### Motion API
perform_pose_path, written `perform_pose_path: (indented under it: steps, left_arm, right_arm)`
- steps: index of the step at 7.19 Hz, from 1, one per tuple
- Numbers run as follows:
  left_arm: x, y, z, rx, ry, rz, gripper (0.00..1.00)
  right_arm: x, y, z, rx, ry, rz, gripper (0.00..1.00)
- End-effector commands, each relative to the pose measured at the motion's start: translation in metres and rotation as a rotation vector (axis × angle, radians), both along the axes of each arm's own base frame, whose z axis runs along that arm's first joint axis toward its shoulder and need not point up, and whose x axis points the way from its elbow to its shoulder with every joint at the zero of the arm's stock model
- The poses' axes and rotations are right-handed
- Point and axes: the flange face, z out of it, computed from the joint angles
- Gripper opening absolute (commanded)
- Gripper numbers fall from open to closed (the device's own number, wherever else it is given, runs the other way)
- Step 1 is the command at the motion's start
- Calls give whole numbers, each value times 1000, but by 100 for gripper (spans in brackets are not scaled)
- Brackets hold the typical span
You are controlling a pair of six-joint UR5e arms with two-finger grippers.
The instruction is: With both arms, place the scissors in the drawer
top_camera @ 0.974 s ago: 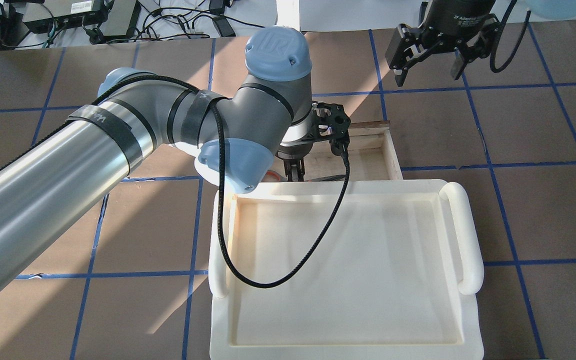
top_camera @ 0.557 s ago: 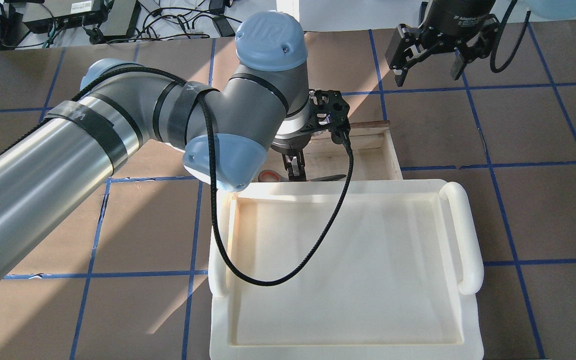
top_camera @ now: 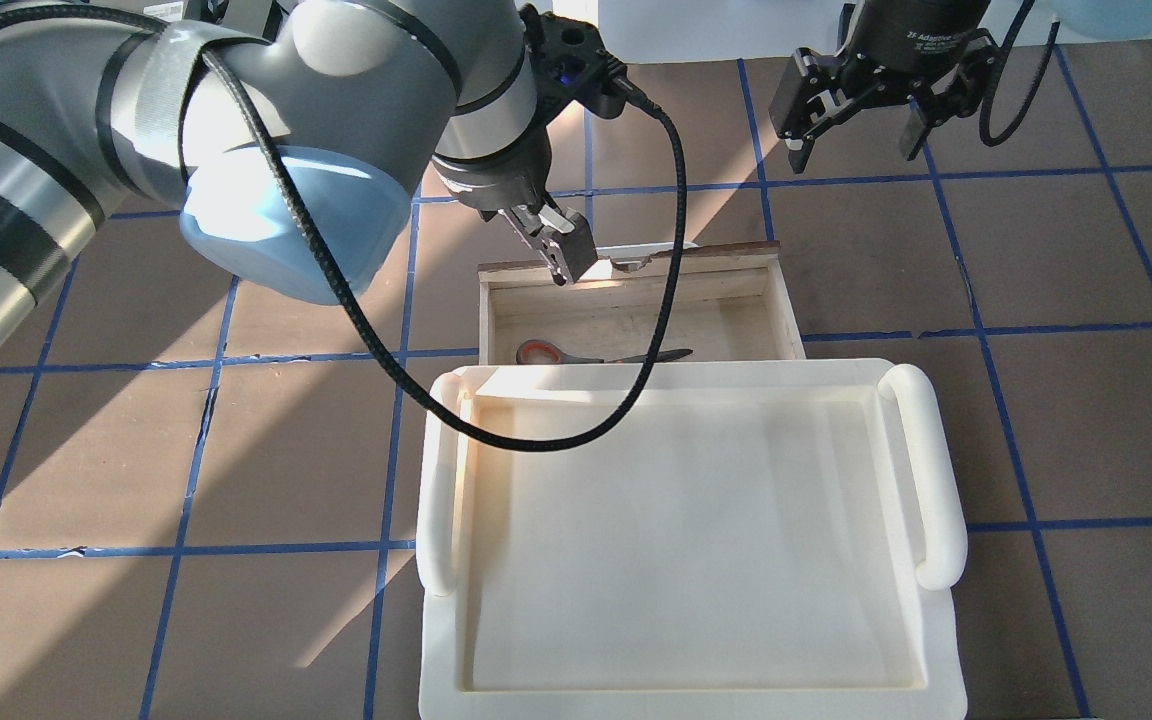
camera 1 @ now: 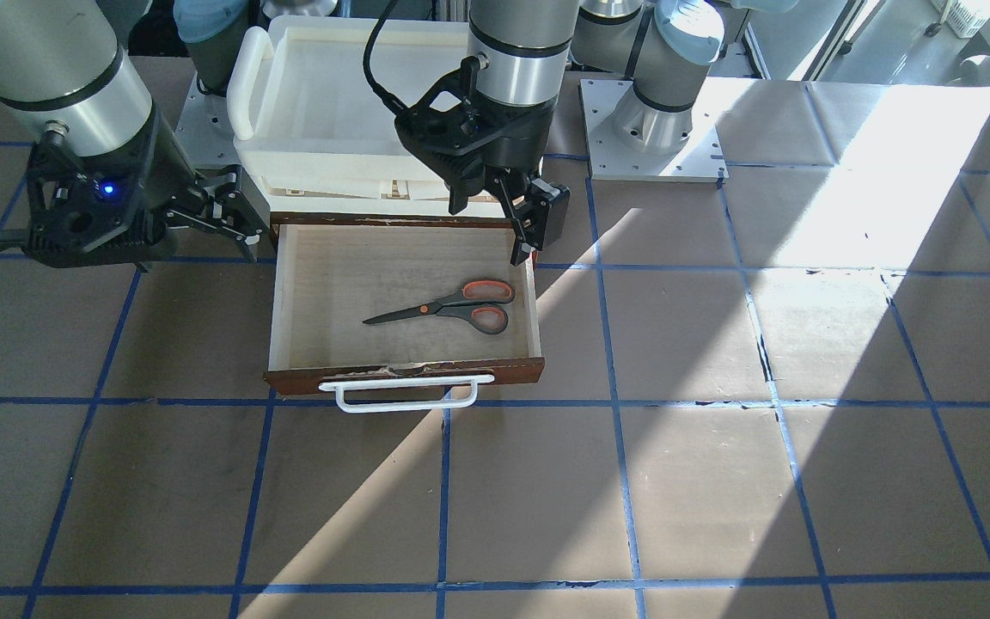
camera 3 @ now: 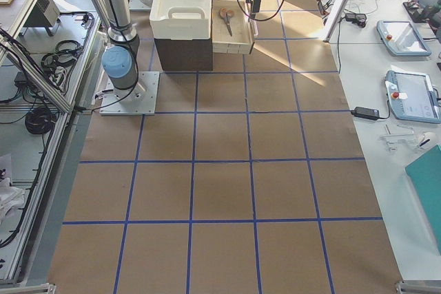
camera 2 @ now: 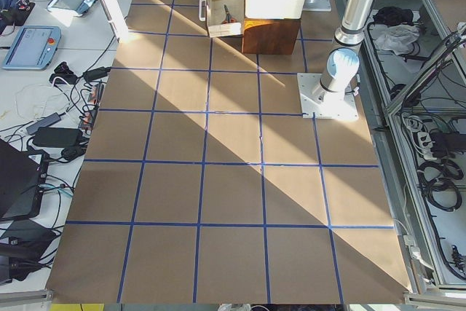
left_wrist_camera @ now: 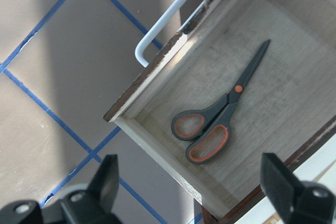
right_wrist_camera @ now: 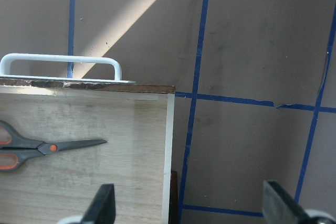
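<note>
Brown table (camera 1: 701,335), blue tape grid. Below the left claw (camera 1: 488,222), scissors (camera 1: 452,305) flat in the open drawer (camera 1: 332,275), touching no finger. Left claw spread wide, empty, over the drawer's back corner; right claw (top_camera: 854,150) beside the opposite wall, likewise open and empty. Looks like placing done. Next calls for shutting: a square push on the handle (right_wrist_camera: 60,57).

So the left arm (top_camera: 26,150) and right arm (camera 1: 57,60) are silver-grey tubes with light blue joint caps (top_camera: 276,215). The left one's got black straps (top_camera: 151,95) and a ribbed black cable (top_camera: 526,445). Left gripper (top_camera: 558,250) and right gripper (top_camera: 852,150) are black, and the right one has white lettering. There's a screwed-down metal base plate (camera 1: 693,146).
</note>
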Motion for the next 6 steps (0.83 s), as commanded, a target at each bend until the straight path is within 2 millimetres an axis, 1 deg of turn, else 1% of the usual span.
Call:
perform_pose_path:
  steps: [1, 2, 3, 5, 6]
  left_arm:
    - [75, -17, 19, 33, 18, 287, 100]
    - [103, -21, 17, 64, 31, 459, 100]
    - [128, -27, 15, 72, 35, 557, 100]
    - [168, -39, 12, 78, 22, 640, 100]
    - [181, -41, 12, 76, 21, 664, 100]
  right_arm:
    - [0, 0, -2, 3, -4, -1, 100]
    - [1, 0, -4, 6, -7, 2, 100]
    - [1, 2, -10, 11, -5, -3, 100]
    - [0, 0, -8, -10, -4, -3, 100]
    - [1, 1, -8, -7, -4, -1, 100]
